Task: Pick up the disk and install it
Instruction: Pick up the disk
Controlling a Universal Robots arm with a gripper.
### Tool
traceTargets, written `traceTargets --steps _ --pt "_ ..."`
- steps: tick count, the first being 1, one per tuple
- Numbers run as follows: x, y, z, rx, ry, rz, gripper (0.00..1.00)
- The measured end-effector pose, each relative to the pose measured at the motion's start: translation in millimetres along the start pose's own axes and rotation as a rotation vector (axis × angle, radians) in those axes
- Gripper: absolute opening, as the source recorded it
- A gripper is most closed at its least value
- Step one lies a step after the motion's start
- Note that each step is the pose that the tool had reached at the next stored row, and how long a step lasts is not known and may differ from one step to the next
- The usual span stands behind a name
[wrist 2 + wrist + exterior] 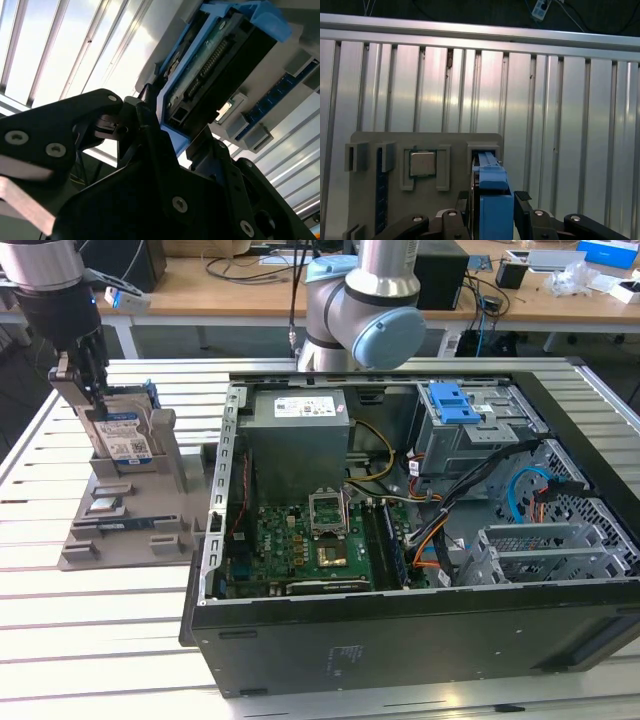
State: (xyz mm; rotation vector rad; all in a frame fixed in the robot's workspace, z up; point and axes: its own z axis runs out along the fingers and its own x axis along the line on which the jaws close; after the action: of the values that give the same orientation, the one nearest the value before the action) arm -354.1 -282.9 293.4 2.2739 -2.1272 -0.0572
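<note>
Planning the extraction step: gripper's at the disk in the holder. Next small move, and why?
Probably a short, straight lift, once grip is confirmed. The gripper is at the top edge of the disk, which stands upright in a slot of the grey holder; tilting might bind it.

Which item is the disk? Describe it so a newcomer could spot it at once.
On the slatted table, to the exterior view's left of the open computer case, sits a grey holder tray. The disk stands upright in it beneath the pincer: silver, with a white-and-blue label and a blue rail, unlike the small flat parts lying alongside.
</note>
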Motion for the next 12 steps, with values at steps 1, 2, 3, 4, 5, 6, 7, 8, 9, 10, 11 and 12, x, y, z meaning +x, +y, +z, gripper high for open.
traceTargets --steps 1,2,3,4,5,6,7,8,9,10,11,12 --pt "0.0 0.0 0.0 0.0 0.0001 0.0 0.48" --pt "0.0 0.0 0.0 0.0002 0.0001 0.0 0.48" --pt "-0.1 0.0 0.2 0.0068 0.0005 0.0 0.48" --pt "-0.1 0.2 0.3 0.0193 0.0012 0.0 0.48" --pt "-0.1 0.2 0.3 0.0293 0.0019 0.0 0.48" --pt "0.0 0.1 0.3 0.0335 0.0022 0.0 0.48" --pt "0.0 0.0 0.3 0.0341 0.0022 0.0 0.48" --pt "0.0 0.0 0.3 0.0347 0.0023 0.0 0.48" --pt "0.0 0.1 0.3 0.0352 0.0024 0.0 0.48" --pt "-0.1 0.6 0.3 0.0352 0.0023 0.0 0.48" --pt "-0.2 1.7 0.5 0.0352 0.0024 0.0 0.48" --pt "-0.3 4.3 1.7 0.0353 0.0023 0.0 0.48"
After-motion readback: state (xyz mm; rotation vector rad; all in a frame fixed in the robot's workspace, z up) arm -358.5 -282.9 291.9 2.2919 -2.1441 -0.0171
